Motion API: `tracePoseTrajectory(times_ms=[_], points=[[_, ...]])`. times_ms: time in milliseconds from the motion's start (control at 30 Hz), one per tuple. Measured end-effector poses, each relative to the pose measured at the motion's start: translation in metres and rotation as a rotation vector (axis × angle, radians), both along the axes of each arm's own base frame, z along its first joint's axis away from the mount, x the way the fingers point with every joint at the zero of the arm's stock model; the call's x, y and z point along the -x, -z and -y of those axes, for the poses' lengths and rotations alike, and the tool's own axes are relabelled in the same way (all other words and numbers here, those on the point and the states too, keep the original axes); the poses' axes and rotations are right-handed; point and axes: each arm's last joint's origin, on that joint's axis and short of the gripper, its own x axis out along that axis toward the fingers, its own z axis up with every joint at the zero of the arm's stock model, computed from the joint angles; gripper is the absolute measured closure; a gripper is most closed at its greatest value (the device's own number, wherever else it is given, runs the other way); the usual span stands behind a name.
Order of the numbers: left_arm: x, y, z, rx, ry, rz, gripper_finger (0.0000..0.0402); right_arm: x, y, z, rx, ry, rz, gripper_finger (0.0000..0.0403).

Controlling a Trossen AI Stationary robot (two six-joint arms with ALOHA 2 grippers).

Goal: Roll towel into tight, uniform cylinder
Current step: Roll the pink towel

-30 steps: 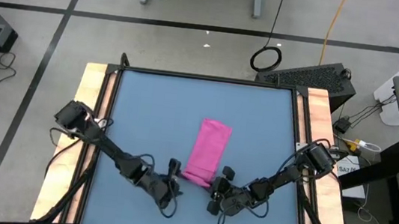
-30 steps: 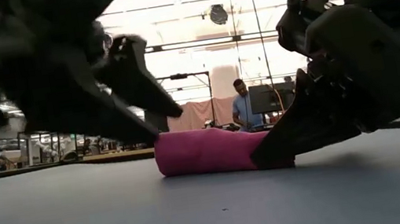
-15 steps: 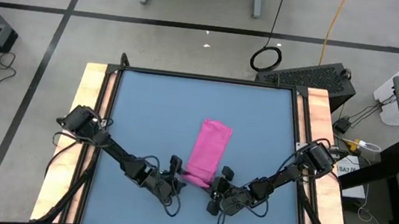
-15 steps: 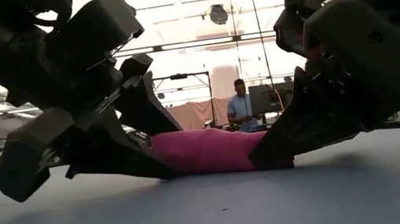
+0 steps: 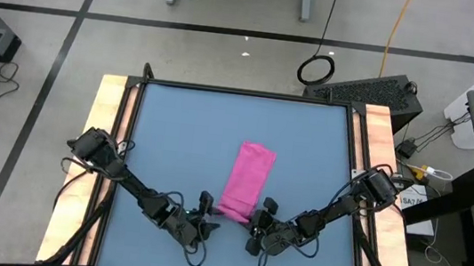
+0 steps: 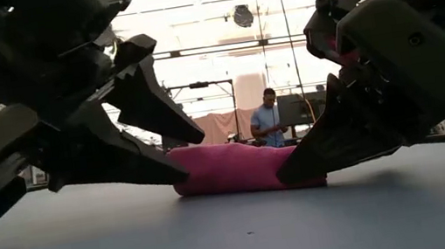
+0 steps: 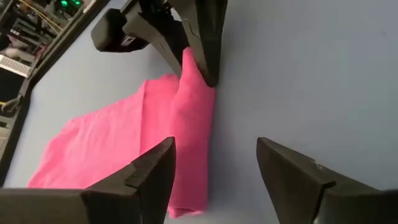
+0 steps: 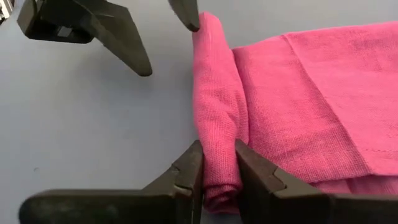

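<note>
The magenta-pink towel (image 5: 249,175) lies as a narrow strip on the blue tabletop (image 5: 174,135). Its near end is rolled into a short cylinder (image 8: 217,99) that rests on the table. My right gripper (image 8: 218,147) is shut on the roll's right-hand end. My left gripper (image 7: 215,144) stands open at the roll's left-hand end (image 7: 189,193), slanting down. One of its fingers (image 8: 186,14) is at that end, and the other (image 8: 127,46) is over bare table on the near side. The low view shows the roll (image 6: 229,169) between both grippers. My left gripper has one fingertip (image 8: 191,25) right at the roll's left-hand end; I cannot tell whether it touches the cloth. My right gripper pinches the roll's right-hand end (image 8: 219,180) between its two fingers, several layers of cloth. The fingers slant down from the table's near right and lie across the roll. The roll rests on the table.
The unrolled part of the towel (image 8: 323,93) stretches toward the far edge. Wooden rails (image 5: 109,136) run along the table's left and right sides. Bare blue table (image 5: 307,150) lies on both sides of the towel. A person (image 6: 271,119) stands in the room beyond.
My left gripper has sunk a little toward the table beside the roll's left-hand end and rolled about its own axis. The towel and my right gripper have kept still.
</note>
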Motion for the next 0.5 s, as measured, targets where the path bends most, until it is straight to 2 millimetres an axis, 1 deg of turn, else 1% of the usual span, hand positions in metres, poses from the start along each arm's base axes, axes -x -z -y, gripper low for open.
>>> tracePoseTrajectory(times_ms=[133,333,500], points=[[0.001,0.0,0.0,-0.022,0.005,-0.006,0.0173,0.0,0.0,0.0,-0.004,0.003,0.001,0.0337],[-0.005,0.003,-0.013,-0.02,-0.024,-0.041,0.0173,0.0,0.0,0.0,-0.012,0.007,0.002,0.0337],[-0.008,0.005,-0.022,0.016,-0.027,-0.077,0.0173,0.0,0.0,0.0,-0.012,0.007,0.002,0.0337]])
